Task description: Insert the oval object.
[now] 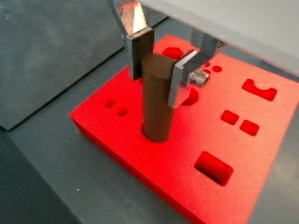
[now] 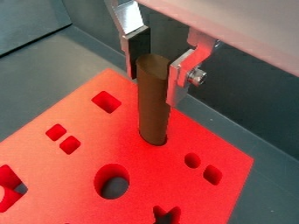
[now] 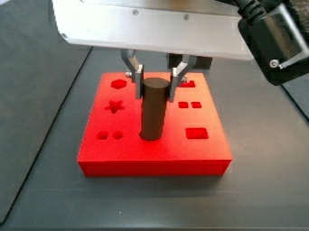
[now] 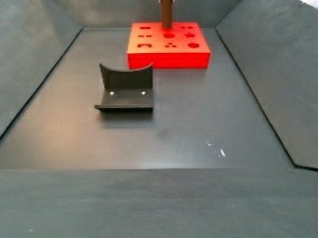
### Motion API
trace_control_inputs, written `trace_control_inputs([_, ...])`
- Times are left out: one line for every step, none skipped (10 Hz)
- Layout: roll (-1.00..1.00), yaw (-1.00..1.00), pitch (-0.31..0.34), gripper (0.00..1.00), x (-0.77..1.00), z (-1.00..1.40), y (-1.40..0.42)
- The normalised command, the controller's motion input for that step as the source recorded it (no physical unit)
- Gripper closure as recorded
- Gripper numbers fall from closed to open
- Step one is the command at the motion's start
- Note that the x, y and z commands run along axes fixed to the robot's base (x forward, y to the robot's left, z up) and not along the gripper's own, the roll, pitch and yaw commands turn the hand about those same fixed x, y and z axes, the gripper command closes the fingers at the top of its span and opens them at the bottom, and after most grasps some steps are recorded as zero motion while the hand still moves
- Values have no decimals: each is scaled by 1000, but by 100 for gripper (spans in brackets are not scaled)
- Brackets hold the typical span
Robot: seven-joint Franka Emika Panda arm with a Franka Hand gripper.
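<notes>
The claw (image 1: 160,63) hangs over the red block (image 1: 128,131), its silver fingers (image 2: 183,73) flanking the oval object (image 1: 156,96) near its top; whether the pads touch it, I cannot tell. The rod stands upright with its foot in a hole of the block. The fixture (image 4: 125,90) sits well apart on the table (image 4: 162,139).

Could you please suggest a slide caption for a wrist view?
Gripper astride the upright brown rod, whose foot sits in a hole of the red block.

Dark brown oval object (image 3: 152,108) standing out against bright red block (image 3: 157,149). Claw (image 1: 159,59) at rod's top showing silver fingers (image 1: 187,74) with dark pads. Dark grey tabletop (image 4: 162,130) carrying black fixture (image 4: 125,89).
</notes>
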Motion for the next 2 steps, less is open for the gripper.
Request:
trace_control_inputs([31, 0, 0, 100, 0, -37, 0])
trace_control_inputs([0, 0, 0, 100, 0, 0, 0])
